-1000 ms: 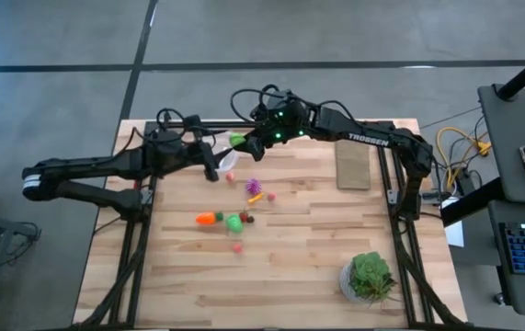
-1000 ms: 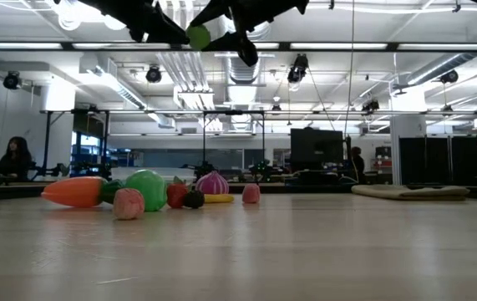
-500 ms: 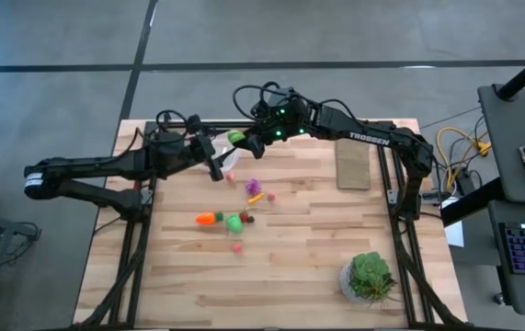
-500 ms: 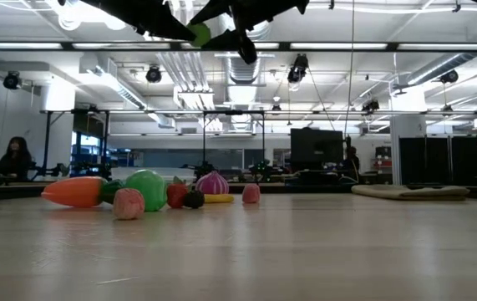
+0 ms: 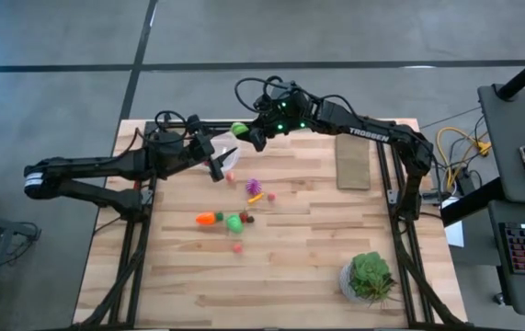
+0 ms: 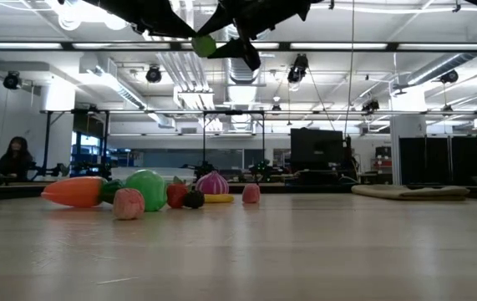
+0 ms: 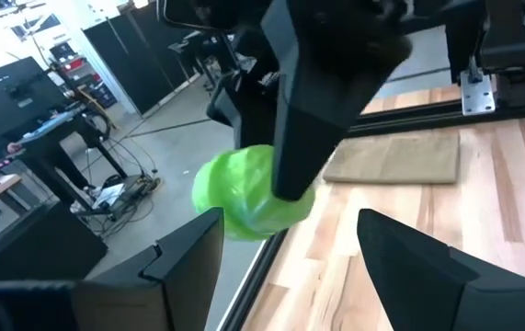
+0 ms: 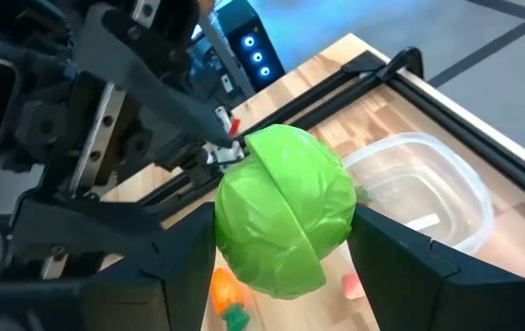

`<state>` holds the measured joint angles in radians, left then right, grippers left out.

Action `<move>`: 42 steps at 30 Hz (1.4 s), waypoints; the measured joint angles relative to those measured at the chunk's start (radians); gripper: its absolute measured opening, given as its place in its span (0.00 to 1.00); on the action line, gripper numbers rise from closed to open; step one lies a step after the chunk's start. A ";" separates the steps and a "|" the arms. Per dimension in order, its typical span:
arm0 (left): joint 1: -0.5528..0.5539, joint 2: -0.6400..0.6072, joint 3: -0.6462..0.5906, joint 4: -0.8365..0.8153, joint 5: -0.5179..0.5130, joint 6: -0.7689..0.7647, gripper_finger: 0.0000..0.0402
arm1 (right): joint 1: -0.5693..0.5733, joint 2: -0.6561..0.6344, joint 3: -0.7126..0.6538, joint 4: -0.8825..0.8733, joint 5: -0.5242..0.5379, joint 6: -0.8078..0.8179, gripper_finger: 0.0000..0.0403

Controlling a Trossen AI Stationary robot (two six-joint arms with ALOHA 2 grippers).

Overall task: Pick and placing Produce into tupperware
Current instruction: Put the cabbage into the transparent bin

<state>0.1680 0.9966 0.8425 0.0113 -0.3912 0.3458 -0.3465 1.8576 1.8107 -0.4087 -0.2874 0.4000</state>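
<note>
Grippers meet above the far-left part of a pale wooden table (image 5: 317, 248), seen from overhead. Reaching in from the left, the left gripper (image 5: 218, 165) hangs beside the clear round tupperware (image 5: 222, 150), its fingers (image 7: 432, 267) standing apart with nothing between them. That container sits near the table's far edge, a small pink piece (image 8: 348, 287) lying just beside it. To its right, the right gripper (image 5: 246, 136) is clamped on a green cabbage-like ball (image 8: 285, 210), carried in the air close to the tupperware's rim; the level view shows the ball (image 6: 204, 45) well above the tabletop. Toward the middle of the table the rest of the produce lies loose: an orange carrot (image 5: 206, 219), a second green ball (image 5: 234, 222), dark red pieces (image 5: 246, 217), a pink piece (image 5: 237, 246) nearer the front, a purple bumpy cluster (image 5: 253, 186), a yellow-orange bit (image 5: 256, 197) and a small pink one (image 5: 270, 195). Farther right, a folded tan cloth (image 5: 352, 166) rests near the far edge, and a leafy green plant (image 5: 370, 274) in a white pot stands at the near right corner. A person (image 6: 11, 159) sits in the room beyond.
</note>
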 joint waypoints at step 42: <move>-0.024 0.008 0.057 -0.021 -0.171 0.186 0.59 | -0.084 -0.003 -0.001 0.008 -0.301 0.288 0.56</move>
<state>0.1440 1.0050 0.8997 -0.0093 -0.5625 0.5320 -0.4307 1.8545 1.8099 -0.4010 -0.5889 0.6877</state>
